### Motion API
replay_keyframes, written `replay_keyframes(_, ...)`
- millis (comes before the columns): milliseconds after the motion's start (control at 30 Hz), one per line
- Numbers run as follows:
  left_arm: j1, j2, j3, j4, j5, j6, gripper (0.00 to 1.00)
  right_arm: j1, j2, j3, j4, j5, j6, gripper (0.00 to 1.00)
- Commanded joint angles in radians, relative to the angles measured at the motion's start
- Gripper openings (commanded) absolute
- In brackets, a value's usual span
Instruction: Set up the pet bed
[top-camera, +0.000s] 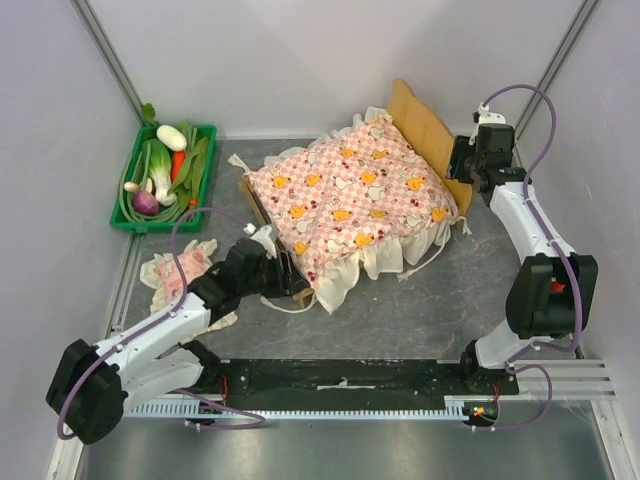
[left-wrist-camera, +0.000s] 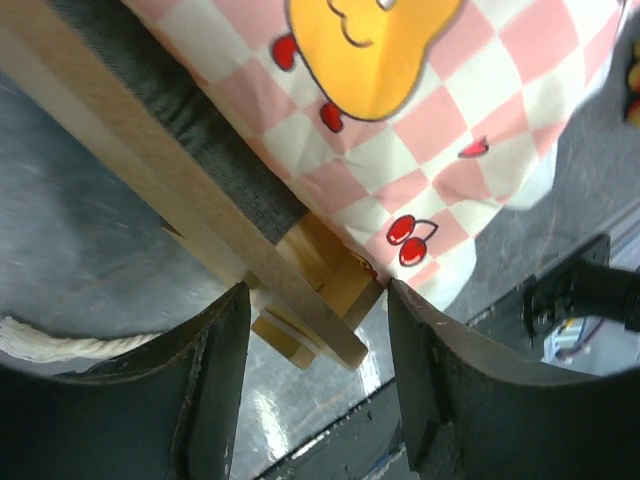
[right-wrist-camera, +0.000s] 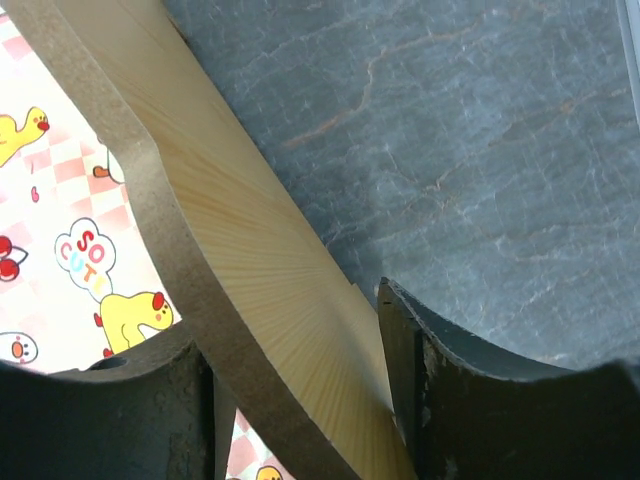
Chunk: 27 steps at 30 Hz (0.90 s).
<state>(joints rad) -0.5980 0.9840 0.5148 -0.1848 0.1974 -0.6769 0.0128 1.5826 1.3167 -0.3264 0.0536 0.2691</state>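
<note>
Now | grey marbled tabletop (top-camera: 430, 310) | white walls (top-camera: 300, 60) | pet bed (top-camera: 425, 130) centred

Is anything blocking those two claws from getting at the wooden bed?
Nothing visible. The left end effector has a foot corner of the pet bed between its fingers, and the right end effector has the headboard; the mattress lies on top.

Dark grey stone-patterned desk (top-camera: 420, 310) with faint lighter veins. Plain pale walls (top-camera: 300, 60) close the far, left and right sides. Silver metal struts (top-camera: 108, 55) slant up at both far corners. Ribbed aluminium rail (top-camera: 340, 409) along near edge, brushed metal sheet (top-camera: 330, 452) below it. Soft, even light.
</note>
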Motion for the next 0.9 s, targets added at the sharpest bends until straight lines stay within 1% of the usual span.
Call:
replay_keyframes(0, -0.213, 0.027, 0.053, 0.180, 0.073, -0.147, 0.60, 0.073, 0.034, 0.094, -0.043, -0.277, 0.013, 0.61)
replay_keyframes(33, -0.271, 0.042, 0.059, 0.182, 0.059, -0.153, 0.60, 0.072, 0.045, 0.108, -0.052, -0.288, 0.006, 0.62)
replay_keyframes(100, -0.316, 0.067, 0.065, 0.182, 0.037, -0.161, 0.60, 0.073, 0.077, 0.153, -0.088, -0.288, 0.001, 0.64)
replay_keyframes(133, -0.342, 0.076, 0.074, 0.182, 0.030, -0.164, 0.60, 0.073, 0.085, 0.183, -0.100, -0.281, 0.001, 0.68)
replay_keyframes(167, -0.350, 0.074, 0.074, 0.182, 0.024, -0.168, 0.60, 0.072, 0.091, 0.197, -0.127, -0.221, 0.005, 0.71)
replay_keyframes(200, -0.355, 0.067, 0.071, 0.182, -0.002, -0.173, 0.60, 0.069, 0.083, 0.206, -0.134, -0.192, 0.010, 0.76)
replay_keyframes(267, -0.356, 0.012, 0.060, 0.176, -0.024, -0.181, 0.62, 0.040, 0.041, 0.214, -0.135, -0.131, 0.027, 0.81)
replay_keyframes(300, -0.356, -0.014, 0.063, 0.153, -0.056, -0.174, 0.63, 0.023, 0.019, 0.213, -0.132, -0.108, 0.039, 0.85)
replay_keyframes(333, -0.356, -0.034, 0.071, 0.086, -0.082, -0.164, 0.65, -0.006, -0.027, 0.208, -0.132, -0.085, 0.048, 0.86)
replay_keyframes(367, -0.356, -0.054, 0.082, 0.037, -0.105, -0.135, 0.66, -0.007, -0.051, 0.204, -0.131, -0.033, 0.048, 0.87)
replay_keyframes(400, -0.356, -0.101, 0.103, 0.000, -0.162, -0.119, 0.67, -0.037, -0.079, 0.193, -0.129, 0.001, 0.045, 0.88)
replay_keyframes(433, -0.355, -0.123, 0.114, -0.031, -0.188, -0.104, 0.68, -0.053, -0.135, 0.170, -0.129, 0.026, 0.047, 0.89)
replay_keyframes(467, -0.355, -0.146, 0.125, -0.092, -0.213, -0.080, 0.69, -0.054, -0.166, 0.150, -0.125, 0.049, 0.051, 0.90)
replay_keyframes(500, -0.356, -0.181, 0.145, -0.117, -0.272, -0.069, 0.70, -0.054, -0.199, 0.127, -0.119, 0.098, 0.067, 0.92)
replay_keyframes(533, -0.355, -0.198, 0.157, -0.155, -0.311, -0.066, 0.72, -0.054, -0.264, 0.072, -0.112, 0.109, 0.093, 0.93)
replay_keyframes(567, -0.355, -0.212, 0.168, -0.203, -0.376, -0.050, 0.73, -0.054, -0.294, 0.044, -0.097, 0.112, 0.116, 0.93)
replay_keyframes(600, -0.355, -0.228, 0.194, -0.232, -0.409, -0.037, 0.73, -0.054, -0.323, 0.018, -0.100, 0.114, 0.139, 0.94)
replay_keyframes(633, -0.352, -0.228, 0.211, -0.260, -0.444, -0.021, 0.75, -0.054, -0.378, -0.040, -0.103, 0.089, 0.157, 0.93)
replay_keyframes(667, -0.345, -0.223, 0.231, -0.284, -0.473, 0.026, 0.76, -0.054, -0.407, -0.074, -0.112, 0.053, 0.206, 0.93)
replay_keyframes(700, -0.330, -0.211, 0.276, -0.333, -0.519, 0.052, 0.77, -0.054, -0.432, -0.109, -0.125, 0.011, 0.231, 0.93)
replay_keyframes(733, -0.278, -0.184, 0.301, -0.349, -0.524, 0.081, 0.78, -0.051, -0.479, -0.179, -0.140, -0.082, 0.264, 0.92)
replay_keyframes(767, -0.234, -0.165, 0.323, -0.355, -0.514, 0.146, 0.79, -0.045, -0.505, -0.226, -0.151, -0.124, 0.301, 0.91)
replay_keyframes(800, -0.177, -0.151, 0.361, -0.351, -0.459, 0.174, 0.79, -0.033, -0.535, -0.275, -0.151, -0.156, 0.349, 0.90)
replay_keyframes(833, -0.042, -0.127, 0.376, -0.338, -0.416, 0.200, 0.80, 0.020, -0.590, -0.363, -0.154, -0.161, 0.375, 0.90)
replay_keyframes(867, 0.033, -0.117, 0.393, -0.326, -0.374, 0.241, 0.80, 0.053, -0.616, -0.402, -0.161, -0.149, 0.396, 0.90)
